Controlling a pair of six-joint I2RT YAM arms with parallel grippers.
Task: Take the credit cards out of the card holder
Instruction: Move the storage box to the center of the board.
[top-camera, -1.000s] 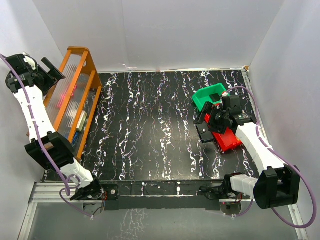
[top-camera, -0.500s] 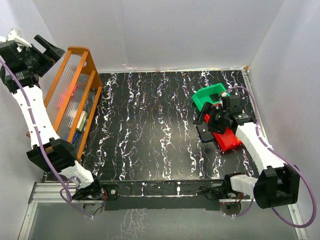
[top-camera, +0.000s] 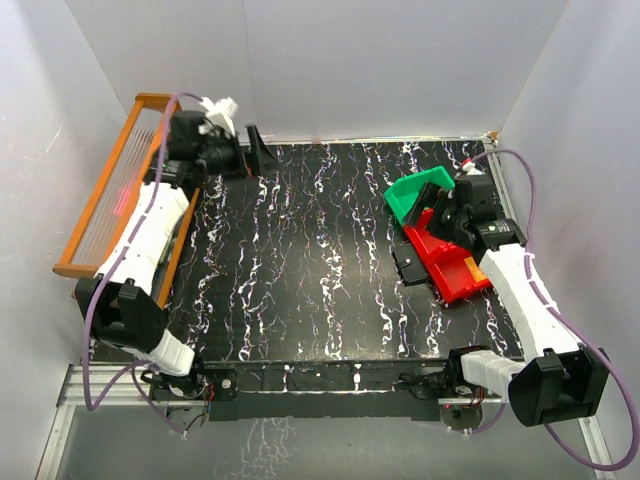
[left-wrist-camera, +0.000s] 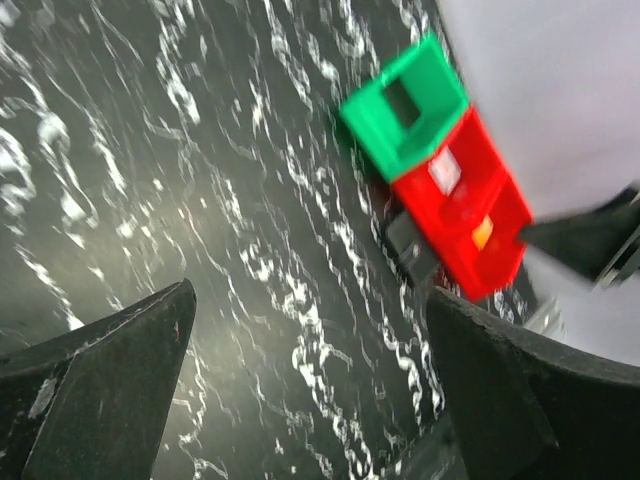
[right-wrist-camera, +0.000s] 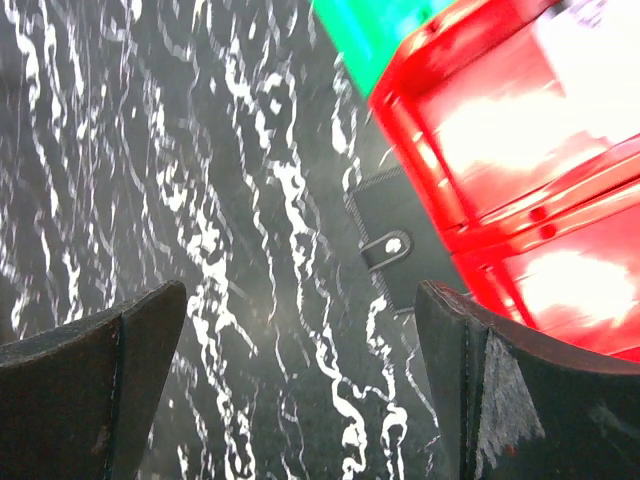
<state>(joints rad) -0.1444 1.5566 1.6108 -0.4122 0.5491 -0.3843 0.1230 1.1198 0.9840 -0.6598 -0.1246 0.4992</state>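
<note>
The card holder (top-camera: 412, 266) lies flat and dark side up on the table against the left side of the red bin; the right wrist view shows its snap tab (right-wrist-camera: 386, 246). No credit cards show clearly. A dark patch in the green bin (left-wrist-camera: 403, 101) and pale and orange patches in the red bin (left-wrist-camera: 446, 172) are too blurred to name. My right gripper (top-camera: 438, 218) hangs open above the red bin's far-left corner, off the card holder (right-wrist-camera: 400, 220). My left gripper (top-camera: 255, 152) is open over the table's back-left corner, far from the card holder (left-wrist-camera: 411, 246).
A green bin (top-camera: 418, 193) and a red bin (top-camera: 455, 268) stand together at the right of the black marbled table (top-camera: 300, 260). An orange rack (top-camera: 110, 200) leans at the table's left edge under my left arm. Walls close in on three sides.
My left arm swung from beyond the left wall side over the rack to the table's back-left. The rack has not moved. My right gripper lifted and drew back right.
</note>
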